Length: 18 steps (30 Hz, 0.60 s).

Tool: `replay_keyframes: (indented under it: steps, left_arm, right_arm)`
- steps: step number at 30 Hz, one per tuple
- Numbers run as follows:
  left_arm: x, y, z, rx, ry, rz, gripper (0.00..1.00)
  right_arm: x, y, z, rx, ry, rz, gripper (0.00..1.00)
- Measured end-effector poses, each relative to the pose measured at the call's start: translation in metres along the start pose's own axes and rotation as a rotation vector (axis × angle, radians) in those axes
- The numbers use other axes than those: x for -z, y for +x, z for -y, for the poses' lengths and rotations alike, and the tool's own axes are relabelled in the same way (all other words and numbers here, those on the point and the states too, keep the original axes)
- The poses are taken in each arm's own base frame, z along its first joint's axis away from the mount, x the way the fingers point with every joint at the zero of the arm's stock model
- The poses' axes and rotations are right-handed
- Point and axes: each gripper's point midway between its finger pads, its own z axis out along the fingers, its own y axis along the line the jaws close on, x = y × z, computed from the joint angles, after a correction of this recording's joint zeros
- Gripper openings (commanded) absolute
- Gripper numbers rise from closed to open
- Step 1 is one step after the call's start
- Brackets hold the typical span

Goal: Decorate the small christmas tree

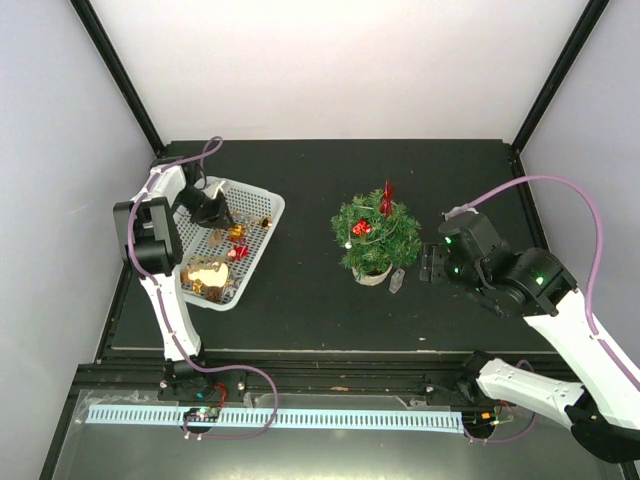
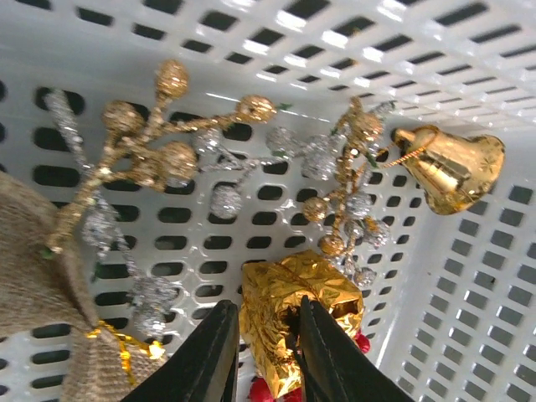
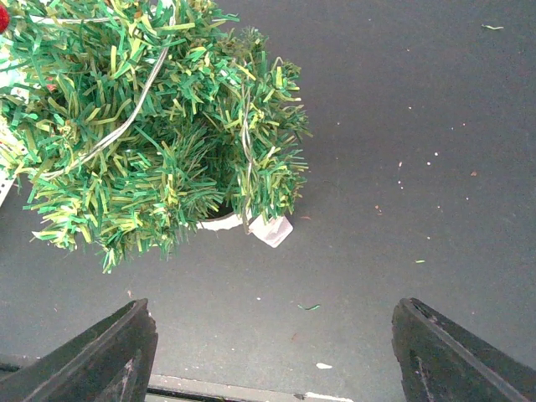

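Note:
The small christmas tree [image 1: 375, 238] stands mid-table on a whitish pot, with a red topper [image 1: 386, 197] and a red ornament [image 1: 362, 228] on it. It fills the upper left of the right wrist view [image 3: 159, 126]. My right gripper [image 1: 428, 262] is just right of the tree; in the right wrist view it [image 3: 280, 360] is wide open and empty. My left gripper [image 1: 215, 215] is down in the white mesh basket [image 1: 262, 205]. In the left wrist view it [image 2: 266, 339] is open above a gold foil gift box [image 2: 285, 293] resting on the basket floor.
The basket holds a gold bell [image 2: 452, 167], a gold berry sprig [image 2: 142, 151], silver berries [image 2: 222, 201], a burlap piece [image 2: 33, 276] and red berries [image 2: 264, 389]. A white tag [image 3: 272, 230] lies by the tree's pot. Black frame posts stand at the table's back corners.

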Motion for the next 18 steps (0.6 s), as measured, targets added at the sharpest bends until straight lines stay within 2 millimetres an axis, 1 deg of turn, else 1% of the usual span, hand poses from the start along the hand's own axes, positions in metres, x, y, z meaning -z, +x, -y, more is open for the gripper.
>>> replay_keyframes:
  steps: [6,18]
  left_arm:
    - [0.001,0.006,0.011,-0.016,0.015,-0.005,0.24]
    - [0.013,0.003,0.019,-0.035,0.010,0.024,0.26]
  right_arm:
    - [-0.003,0.003,0.000,0.002,0.001,-0.011,0.78]
    - [-0.002,0.006,0.002,0.001,-0.004,-0.009,0.78]
